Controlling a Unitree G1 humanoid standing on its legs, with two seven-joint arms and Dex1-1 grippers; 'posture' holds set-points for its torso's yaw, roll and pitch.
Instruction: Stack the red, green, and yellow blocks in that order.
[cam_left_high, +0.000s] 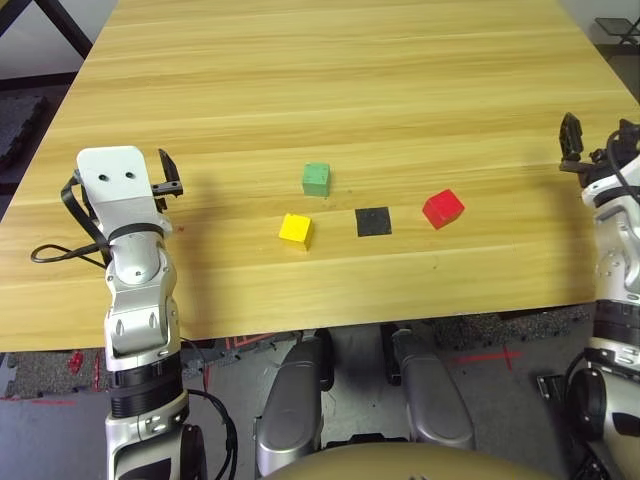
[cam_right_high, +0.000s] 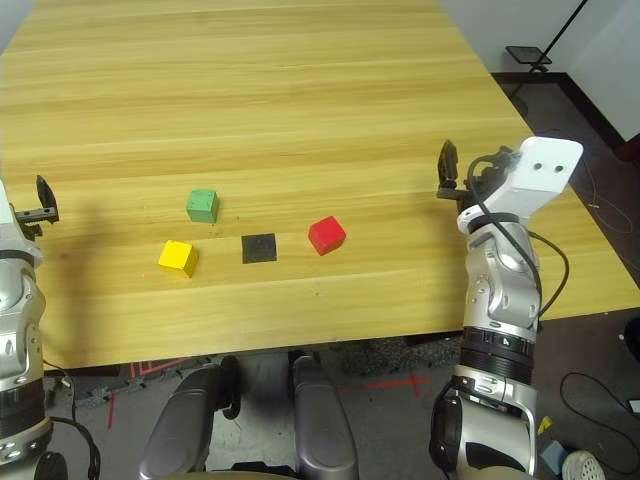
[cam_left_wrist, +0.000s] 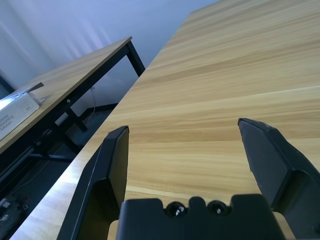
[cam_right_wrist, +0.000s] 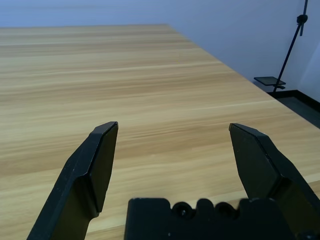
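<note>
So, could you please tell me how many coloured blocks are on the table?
3, all apart: the green block farthest back, the yellow block nearer on the left, the red block right of the black patch. None looks hidden.

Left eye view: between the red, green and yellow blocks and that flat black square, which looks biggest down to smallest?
1. Red block, by a hair
2. Black square patch, yellow block and green block: too alike to rank; the green sits farthest from the camera.

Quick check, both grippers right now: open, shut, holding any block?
Left gripper: open, holding nothing, over bare table.
Right gripper: open, holding nothing, over bare table.
</note>
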